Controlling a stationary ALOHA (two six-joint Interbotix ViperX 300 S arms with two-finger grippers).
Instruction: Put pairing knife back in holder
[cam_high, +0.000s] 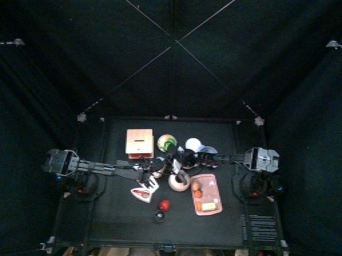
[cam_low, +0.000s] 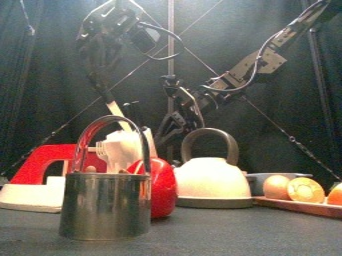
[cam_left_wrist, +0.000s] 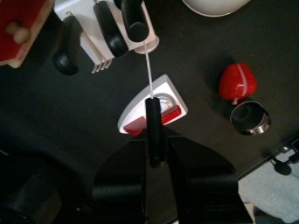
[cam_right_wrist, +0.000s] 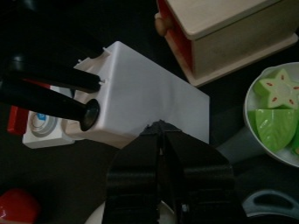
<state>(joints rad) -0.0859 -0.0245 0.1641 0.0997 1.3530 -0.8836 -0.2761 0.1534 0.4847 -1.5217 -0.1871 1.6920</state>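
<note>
The small black table (cam_high: 120, 225) carries a crowd of things near its middle. A pale wooden box (cam_high: 139, 142) sits toward the far left, a white kettle (cam_low: 214, 175) with a black handle stands right of centre, and a reddish tray (cam_high: 206, 194) of food lies toward the right front. The white knife holder (cam_right_wrist: 146, 92) with black-handled knives is pinched by the right gripper (cam_right_wrist: 167, 131), its jaws nearly closed on the block's edge. The left gripper (cam_left_wrist: 152, 131), about half open, clamps the black-handled paring knife (cam_left_wrist: 151, 96), blade tip just at the holder's slots. Nearby lie a red-and-white toy iron, a red pepper (cam_left_wrist: 236, 81) and a steel cup (cam_left_wrist: 249, 116). No writing is legible.
</note>
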